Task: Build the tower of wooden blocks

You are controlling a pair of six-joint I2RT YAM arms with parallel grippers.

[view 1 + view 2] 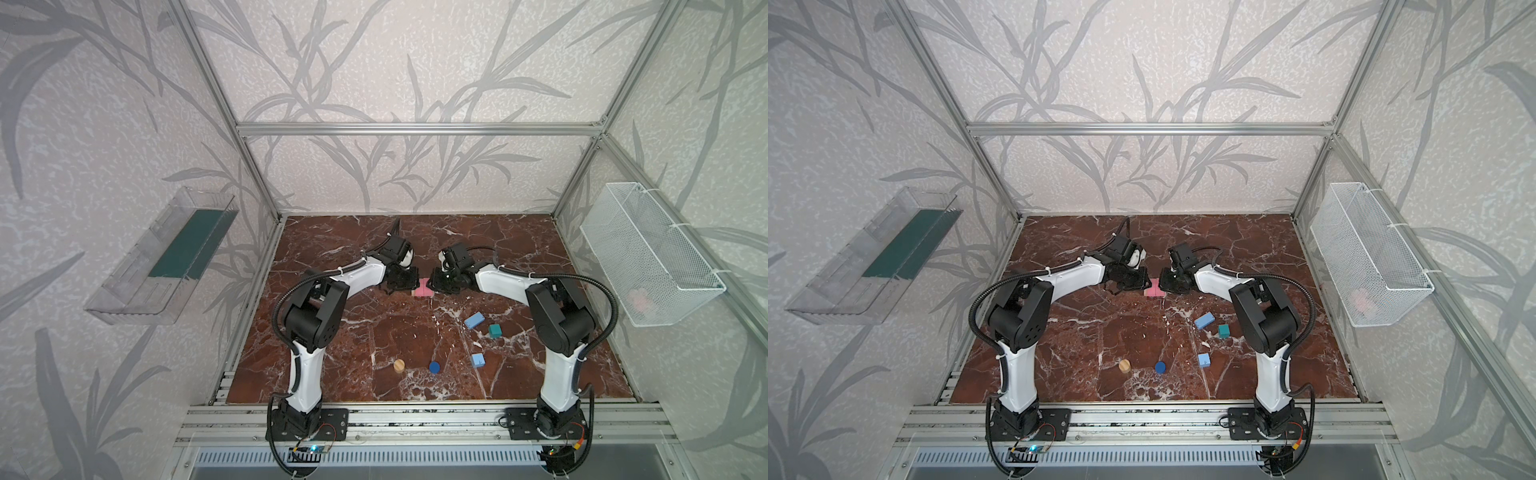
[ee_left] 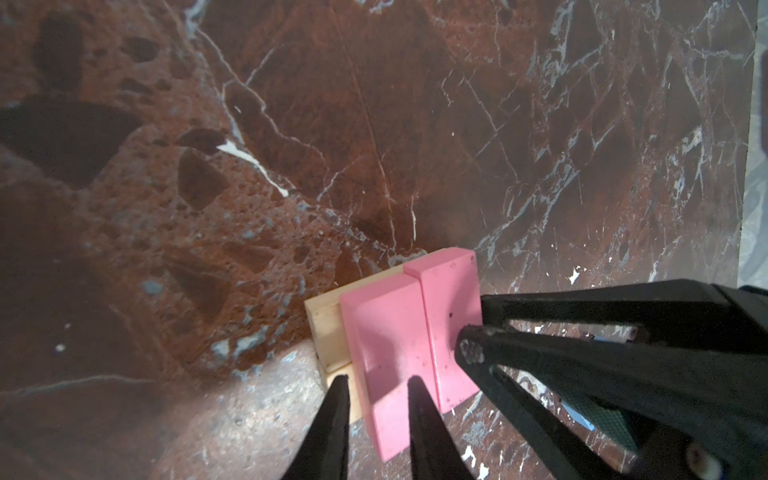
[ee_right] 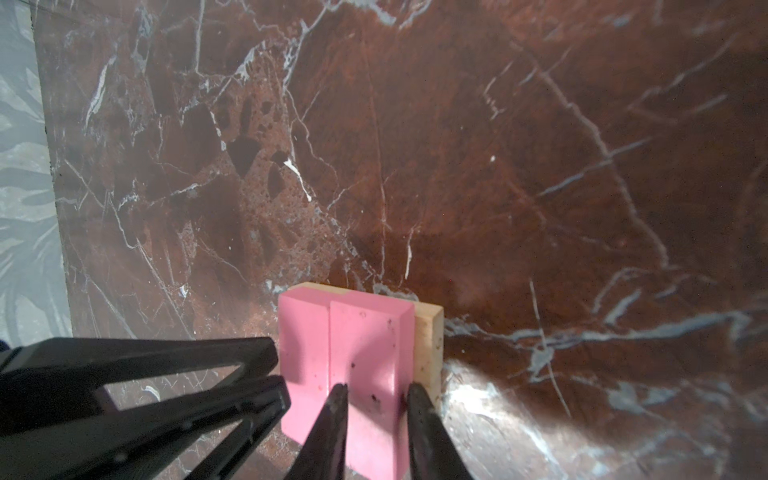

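Two pink bars lie side by side across the tan bars at mid-table. My left gripper is shut on the pink bar nearer it. My right gripper is shut on the other pink bar, and its fingers show in the left wrist view. In both top views the grippers meet tip to tip over the stack. Loose on the table lie two light blue blocks, a teal cube, a dark blue cylinder and a tan cylinder.
A clear plastic tray hangs on the left wall. A white mesh basket hangs on the right wall. Aluminium rails border the front edge of the marble-patterned table, where both arm bases stand.
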